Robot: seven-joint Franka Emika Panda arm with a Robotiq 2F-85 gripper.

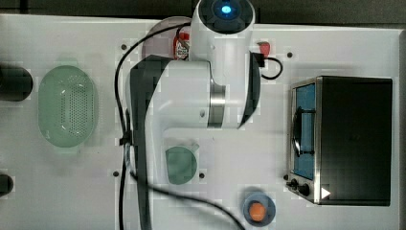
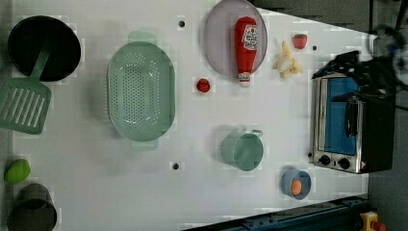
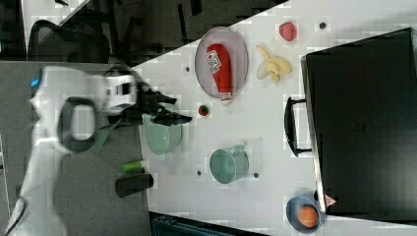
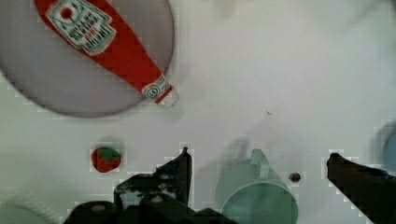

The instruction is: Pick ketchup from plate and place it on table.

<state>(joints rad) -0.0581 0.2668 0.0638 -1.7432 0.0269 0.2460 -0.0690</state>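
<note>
One strawberry [image 4: 106, 159] and a green cup [image 4: 258, 198] lie near the released claw [image 4: 258, 163]; ketchup [image 4: 108, 46] rests on plate [image 4: 56, 88], label unreadable.

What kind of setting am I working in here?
Probably a lab tabletop staged as a toy kitchen: a white table with screw holes carries a toaster oven, a green colander, and a ketchup bottle lying on a plate.
</note>
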